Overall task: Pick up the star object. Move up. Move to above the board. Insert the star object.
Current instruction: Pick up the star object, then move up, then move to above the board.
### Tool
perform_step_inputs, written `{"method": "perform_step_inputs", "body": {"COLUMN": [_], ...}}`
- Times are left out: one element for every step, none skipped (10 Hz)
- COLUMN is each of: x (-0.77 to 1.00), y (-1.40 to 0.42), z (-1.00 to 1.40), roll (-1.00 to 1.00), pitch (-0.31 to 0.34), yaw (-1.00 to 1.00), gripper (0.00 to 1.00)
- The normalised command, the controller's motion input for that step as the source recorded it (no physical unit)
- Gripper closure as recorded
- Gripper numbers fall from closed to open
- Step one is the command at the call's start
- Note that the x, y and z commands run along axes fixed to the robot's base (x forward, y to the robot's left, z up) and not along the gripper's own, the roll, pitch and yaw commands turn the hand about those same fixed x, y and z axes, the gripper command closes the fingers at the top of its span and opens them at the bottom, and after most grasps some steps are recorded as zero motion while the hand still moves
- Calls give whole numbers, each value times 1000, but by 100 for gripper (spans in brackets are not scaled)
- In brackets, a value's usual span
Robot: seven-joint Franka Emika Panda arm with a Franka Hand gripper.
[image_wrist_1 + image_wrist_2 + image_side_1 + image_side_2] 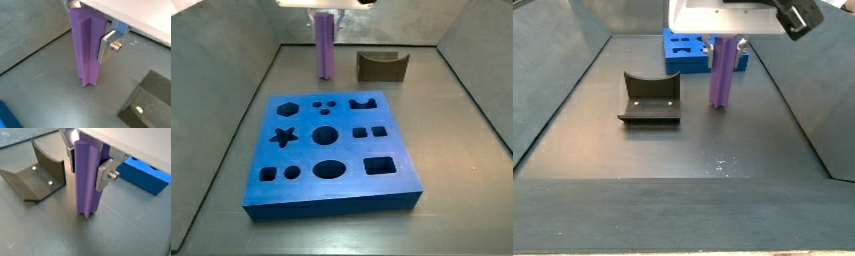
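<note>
The star object (87, 50) is a tall purple ridged prism that stands upright on the grey floor, or just over it. It shows in both wrist views (85, 183) and in both side views (325, 50) (722, 75). My gripper (87, 40) (87, 168) is shut on its upper part, with a silver finger (105, 175) flat against each side. The gripper also shows at the prism's top in both side views (326, 16) (724, 42). The blue board (338, 195) lies flat apart from the prism, with its star hole (285, 137) empty. The board also shows behind the prism (679, 48) (143, 175).
The dark olive-brown fixture (381, 66) stands on the floor beside the prism, a short way off, and shows again in a side view (649, 98) and in both wrist views (33, 173) (150, 102). Grey walls (251, 60) enclose the floor.
</note>
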Motion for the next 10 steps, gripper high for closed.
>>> {"method": "perform_step_inputs", "body": {"x": [0,0,0,-30,-40,-30,-22,-13,182,197], "y": [0,0,0,-8,-12,-12,-10,-6,175,194], "z": [0,0,833,787,689,524,437,255,1000,1000], "roll": [0,0,0,-12,-37,-71,-86,-116,-105,-126], "pitch": [0,0,0,29,49,51,46,47,15,34], "yaw": [0,0,0,-6,-5,-2,-2,-6,6,-3], "gripper": [100,100,100,100,100,100,100,100,100,100]}}
